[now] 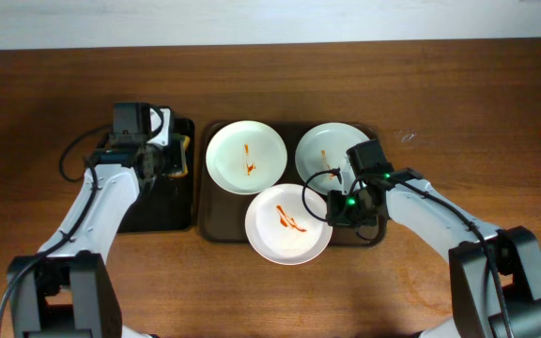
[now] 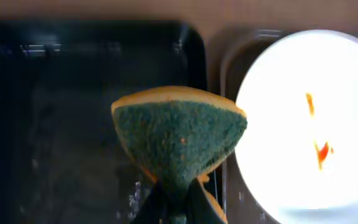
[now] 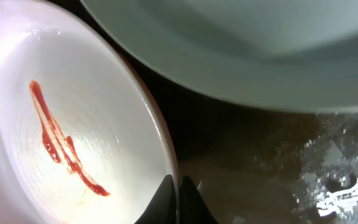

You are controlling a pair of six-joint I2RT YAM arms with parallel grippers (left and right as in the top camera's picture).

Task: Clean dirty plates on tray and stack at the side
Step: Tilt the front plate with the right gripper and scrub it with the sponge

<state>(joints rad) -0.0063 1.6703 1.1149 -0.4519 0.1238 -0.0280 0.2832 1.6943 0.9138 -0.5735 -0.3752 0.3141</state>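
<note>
Three white plates with red sauce streaks lie on the brown tray [image 1: 216,230]: one at back left [image 1: 245,157], one at back right [image 1: 326,148], one at the front [image 1: 286,224], overhanging the tray's front rim. My right gripper [image 1: 334,208] is shut on the front plate's right rim [image 3: 169,168]; the back right plate [image 3: 241,43] fills the top of the right wrist view. My left gripper [image 1: 172,155] is shut on a green and yellow sponge [image 2: 179,134] above the black tray [image 2: 73,124], next to the back left plate [image 2: 309,124].
The black tray [image 1: 158,211] lies left of the brown tray, under my left arm. Bare wooden table [image 1: 458,103] surrounds both trays. Wet smears show on the brown tray's floor [image 3: 328,180].
</note>
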